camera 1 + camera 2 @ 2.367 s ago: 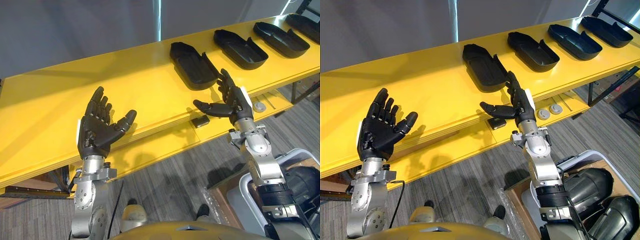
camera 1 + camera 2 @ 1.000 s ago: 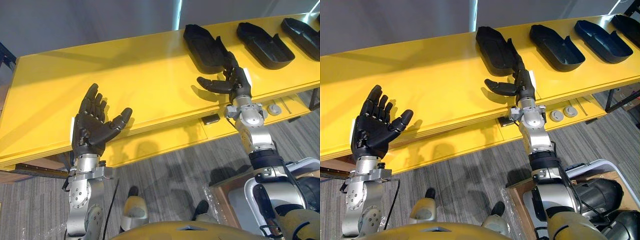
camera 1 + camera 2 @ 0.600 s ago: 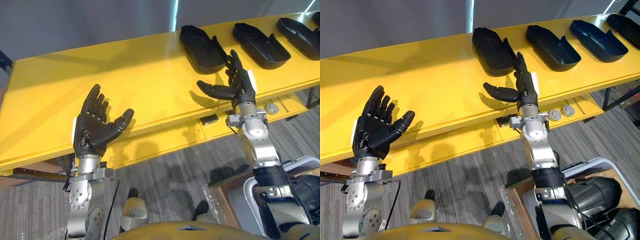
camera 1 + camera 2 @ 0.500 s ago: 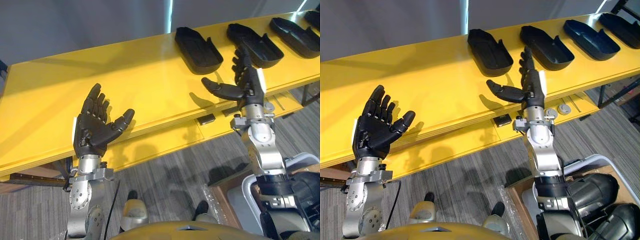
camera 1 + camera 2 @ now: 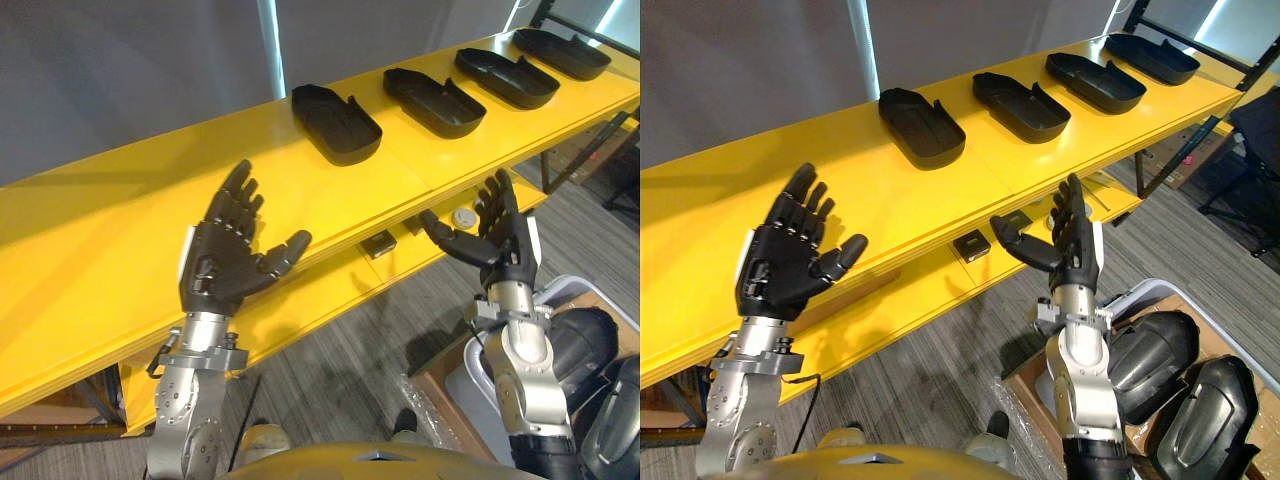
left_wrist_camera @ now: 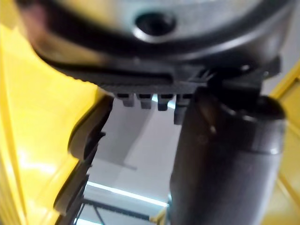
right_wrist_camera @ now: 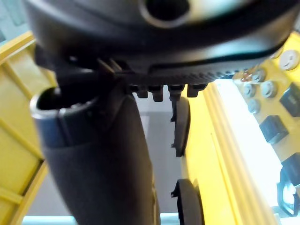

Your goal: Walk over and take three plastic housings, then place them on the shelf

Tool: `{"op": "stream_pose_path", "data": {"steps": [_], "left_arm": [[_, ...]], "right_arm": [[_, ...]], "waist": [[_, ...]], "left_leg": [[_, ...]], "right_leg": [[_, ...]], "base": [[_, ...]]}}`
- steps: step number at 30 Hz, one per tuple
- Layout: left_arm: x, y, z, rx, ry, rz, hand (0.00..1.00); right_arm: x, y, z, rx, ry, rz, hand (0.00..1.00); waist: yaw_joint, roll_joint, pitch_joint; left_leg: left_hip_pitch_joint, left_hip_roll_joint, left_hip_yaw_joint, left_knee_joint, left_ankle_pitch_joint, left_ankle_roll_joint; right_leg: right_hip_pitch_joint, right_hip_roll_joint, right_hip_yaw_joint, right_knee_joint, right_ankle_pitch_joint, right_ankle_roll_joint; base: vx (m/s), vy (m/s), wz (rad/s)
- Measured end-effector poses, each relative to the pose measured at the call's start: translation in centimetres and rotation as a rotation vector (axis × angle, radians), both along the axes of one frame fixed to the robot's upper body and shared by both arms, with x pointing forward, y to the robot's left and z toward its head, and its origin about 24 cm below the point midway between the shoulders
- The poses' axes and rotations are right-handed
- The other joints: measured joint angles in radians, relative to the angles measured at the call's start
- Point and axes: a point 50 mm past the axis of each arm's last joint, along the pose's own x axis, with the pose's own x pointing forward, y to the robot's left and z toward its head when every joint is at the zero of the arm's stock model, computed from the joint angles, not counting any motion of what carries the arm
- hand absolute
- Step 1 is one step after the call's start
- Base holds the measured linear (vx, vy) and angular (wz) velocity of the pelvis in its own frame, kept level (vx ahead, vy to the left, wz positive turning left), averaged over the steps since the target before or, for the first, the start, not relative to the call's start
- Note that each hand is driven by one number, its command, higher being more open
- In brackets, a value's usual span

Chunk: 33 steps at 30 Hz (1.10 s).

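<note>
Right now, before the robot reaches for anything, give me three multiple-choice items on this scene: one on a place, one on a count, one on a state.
1. The row of black plastic housings lies:
A) on the floor
B) on top of the yellow table
C) in the robot's hands

2. Housings in that row:
A) two
B) three
C) four

3. The left hand and right hand are:
A) open and holding nothing
B) shut on housings
C) curled into fists

Answers:
1 B, the housings rest on the tabletop.
2 C, four lie side by side in both eye views.
3 A, both hands are raised with fingers spread, apart from the housings.
</note>
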Motion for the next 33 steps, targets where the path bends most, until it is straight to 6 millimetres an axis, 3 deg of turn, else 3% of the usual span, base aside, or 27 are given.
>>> {"op": "stream_pose_path", "data": {"steps": [2, 7, 11, 15, 16, 18, 19, 20, 21, 22, 23, 24, 26, 28, 30, 33], "left_arm": [[0.0, -1.0, 0.0, -0.009, -0.003, -0.062, 1.00], [0.8, -3.0, -0.2, -0.004, -0.005, -0.169, 1.00], [2.0, -4.9, -1.0, 0.017, 0.038, -0.204, 1.00], [3.0, -5.9, -0.4, 0.075, 0.012, -0.204, 1.00], [3.4, -5.9, 0.0, 0.092, -0.007, -0.188, 1.00], [3.6, -5.4, 0.4, 0.087, -0.011, -0.140, 1.00], [3.6, -4.6, 0.4, 0.089, 0.005, -0.094, 1.00], [3.5, -4.2, 0.4, 0.086, 0.010, -0.074, 1.00], [3.2, -3.6, 0.5, 0.076, 0.016, -0.040, 1.00], [2.9, -3.1, 0.5, 0.061, 0.018, -0.014, 1.00], [2.8, -2.8, 0.1, 0.062, 0.034, -0.006, 1.00], [2.7, -2.7, -0.2, 0.060, 0.048, -0.002, 1.00], [2.1, -2.5, -1.3, 0.027, 0.108, 0.004, 1.00], [2.1, -2.6, -2.1, 0.019, 0.138, 0.002, 1.00], [2.1, -3.0, -2.2, 0.012, 0.146, -0.012, 1.00], [1.9, -3.6, -2.0, 0.008, 0.122, -0.045, 1.00]], "right_arm": [[-0.9, -0.2, -1.0, 0.022, 0.041, -0.047, 1.00], [-3.4, -1.0, -2.7, 0.045, 0.127, -0.141, 1.00], [-6.5, -2.5, -3.2, 0.114, 0.144, -0.268, 1.00], [-8.3, -3.6, -2.9, 0.161, 0.113, -0.331, 1.00], [-8.5, -3.6, -2.9, 0.165, 0.102, -0.330, 1.00], [-8.0, -2.8, -2.8, 0.173, 0.090, -0.265, 1.00], [-7.3, -1.8, -2.8, 0.187, 0.084, -0.197, 1.00], [-6.9, -1.3, -2.7, 0.192, 0.079, -0.163, 1.00], [-6.0, -0.4, -2.4, 0.185, 0.063, -0.091, 1.00], [-4.9, 0.5, -2.2, 0.171, 0.054, -0.019, 1.00], [-4.5, 1.0, -2.5, 0.168, 0.064, 0.020, 1.00], [-4.3, 1.0, -2.6, 0.163, 0.073, 0.030, 1.00], [-4.0, 1.2, -4.3, 0.176, 0.136, 0.029, 1.00], [-4.2, 1.3, -5.4, 0.194, 0.186, 0.011, 1.00], [-4.9, 1.4, -6.0, 0.205, 0.213, -0.003, 1.00], [-5.8, 2.0, -6.3, 0.244, 0.191, -0.026, 1.00]], "waist": [[-0.008, 0.000, -0.022], [-0.063, 0.001, -0.032], [-0.135, 0.000, -0.034], [-0.198, 0.000, -0.035], [-0.201, 0.001, -0.035], [-0.180, 0.007, -0.034], [-0.162, 0.008, -0.034], [-0.148, 0.008, -0.033], [-0.119, 0.037, -0.039], [-0.093, 0.081, -0.033], [-0.091, 0.078, -0.026], [-0.083, 0.083, -0.020], [-0.065, 0.089, -0.018], [-0.064, 0.094, -0.011], [-0.066, 0.092, 0.002], [-0.067, 0.049, 0.026]], "left_leg": [[0.003, 0.011, 0.037, 0.006, -0.011, -0.006], [0.054, 0.035, 0.170, 0.027, -0.045, -0.018], [0.099, 0.047, 0.313, 0.080, -0.107, -0.025], [0.111, 0.054, 0.383, 0.117, -0.144, -0.023], [0.111, 0.052, 0.372, 0.130, -0.154, -0.015], [0.099, 0.037, 0.210, 0.163, -0.192, 0.057], [0.076, 0.023, 0.097, 0.219, -0.237, 0.136], [0.060, 0.001, 0.027, 0.242, -0.268, 0.168], [0.014, -0.052, -0.077, 0.245, -0.317, 0.182], [0.002, -0.039, -0.088, 0.249, -0.340, 0.173], [0.002, -0.047, -0.085, 0.249, -0.335, 0.150], [0.005, -0.057, -0.085, 0.247, -0.325, 0.132], [0.012, -0.063, -0.113, 0.250, -0.314, 0.113], [0.014, -0.061, -0.156, 0.264, -0.310, 0.115], [0.019, -0.063, -0.180, 0.286, -0.305, 0.122], [0.039, -0.089, -0.174, 0.315, -0.309, 0.130]], "right_leg": [[-0.025, 0.012, 0.037, 0.000, 0.004, -0.003], [-0.072, 0.054, 0.168, 0.000, 0.023, -0.013], [-0.119, 0.090, 0.307, -0.003, 0.048, -0.016], [-0.151, 0.115, 0.381, -0.013, 0.061, -0.032], [-0.161, 0.129, 0.406, -0.020, 0.068, -0.036], [-0.177, 0.164, 0.467, -0.024, 0.074, -0.059], [-0.188, 0.179, 0.500, -0.026, 0.067, -0.085], [-0.197, 0.183, 0.510, -0.028, 0.055, -0.101], [-0.222, 0.199, 0.525, -0.041, 0.025, -0.135], [-0.273, 0.224, 0.515, 0.023, 0.014, -0.140], [-0.296, 0.234, 0.486, 0.145, 0.014, -0.105], [-0.290, 0.228, 0.485, 0.139, 0.021, -0.105], [-0.257, 0.221, 0.483, 0.095, 0.050, -0.060], [-0.244, 0.220, 0.459, 0.108, 0.046, -0.054], [-0.243, 0.220, 0.450, 0.145, 0.044, -0.053], [-0.245, 0.207, 0.448, 0.193, 0.045, -0.053]], "base": [[-0.01, 0.003, -0.54], [0.00, 0.001, -0.77], [-0.04, 0.026, -1.03], [-0.05, 0.019, -0.72], [-0.04, -0.028, -0.82], [-0.05, -0.043, -1.02], [-0.06, -0.014, -0.96], [-0.12, 0.060, -1.31], [-0.17, 0.145, -1.34], [-0.14, 0.131, -1.00], [-0.05, 0.092, -0.43], [0.04, 0.050, 0.08], [0.05, 0.079, 0.07], [0.06, 0.013, 0.24], [0.01, -0.016, 0.12], [-0.11, 0.002, -0.20]]}}
